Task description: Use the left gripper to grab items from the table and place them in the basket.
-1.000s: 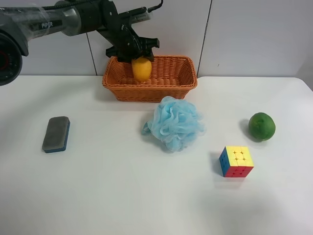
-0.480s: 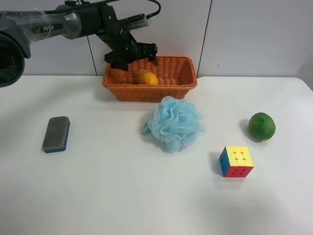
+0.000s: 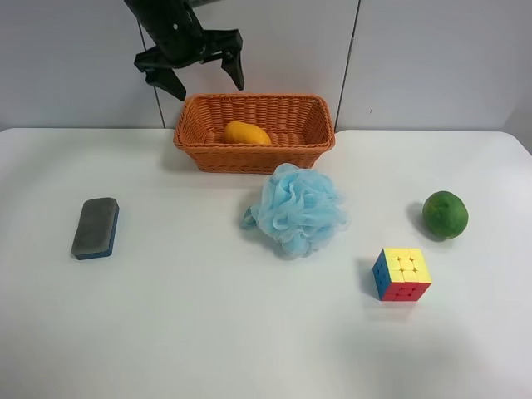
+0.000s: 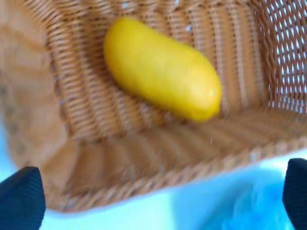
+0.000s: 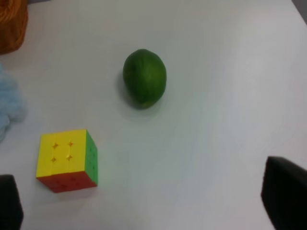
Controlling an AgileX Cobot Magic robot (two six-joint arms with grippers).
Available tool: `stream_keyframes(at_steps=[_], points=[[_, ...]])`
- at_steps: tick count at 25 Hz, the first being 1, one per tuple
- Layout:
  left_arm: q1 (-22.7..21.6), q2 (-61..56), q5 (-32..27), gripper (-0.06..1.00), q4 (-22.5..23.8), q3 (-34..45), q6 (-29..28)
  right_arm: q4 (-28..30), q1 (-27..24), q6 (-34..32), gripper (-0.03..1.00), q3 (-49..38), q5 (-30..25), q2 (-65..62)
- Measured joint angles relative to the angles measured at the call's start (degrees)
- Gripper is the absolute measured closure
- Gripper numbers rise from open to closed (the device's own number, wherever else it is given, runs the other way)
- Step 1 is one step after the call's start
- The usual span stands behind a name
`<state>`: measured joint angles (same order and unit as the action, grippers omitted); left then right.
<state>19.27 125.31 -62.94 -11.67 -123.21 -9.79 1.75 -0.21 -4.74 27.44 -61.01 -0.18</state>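
Note:
The orange-yellow mango lies inside the wicker basket at the back of the white table. My left gripper hangs open and empty above the basket's left end. The left wrist view shows the mango on the basket floor between the spread fingertips of the left gripper. On the table lie the grey-blue sponge, the light blue puff, the puzzle cube and the green fruit. My right gripper is open over the cube and the fruit.
A grey panelled wall stands right behind the basket. The puff lies just in front of the basket's front wall. The right arm does not show in the exterior high view.
The left gripper let go of the mango, which now lies in the basket. The gripper then rose and moved left, open.

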Motion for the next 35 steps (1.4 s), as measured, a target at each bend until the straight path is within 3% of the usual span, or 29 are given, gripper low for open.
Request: stream_keyframes(at_steps=[6,12,18,28,35], points=[[0.0,-6.44,-5.9,-0.05,2.8,-0.08,3.15,0.0,0.0,0.0,-0.02,0.0,0.0,0.0],[-0.15,-13.57,-6.22,-0.05,4.11,4.21,8.01,0.0,0.0,0.0,-0.02,0.0,0.0,0.0],[-1.19,-27.36,-5.28,-0.05,4.12,22.74,11.45,0.0,0.0,0.0,-0.02,0.0,0.0,0.0],[-1.62,-59.36,4.16,-0.05,3.84,58.98,13.98,0.0,0.0,0.0,-0.02,0.0,0.0,0.0],[-1.62,-80.65,3.98,-0.05,3.99,75.66,14.03,0.0,0.0,0.0,-0.02,0.0,0.0,0.0]])
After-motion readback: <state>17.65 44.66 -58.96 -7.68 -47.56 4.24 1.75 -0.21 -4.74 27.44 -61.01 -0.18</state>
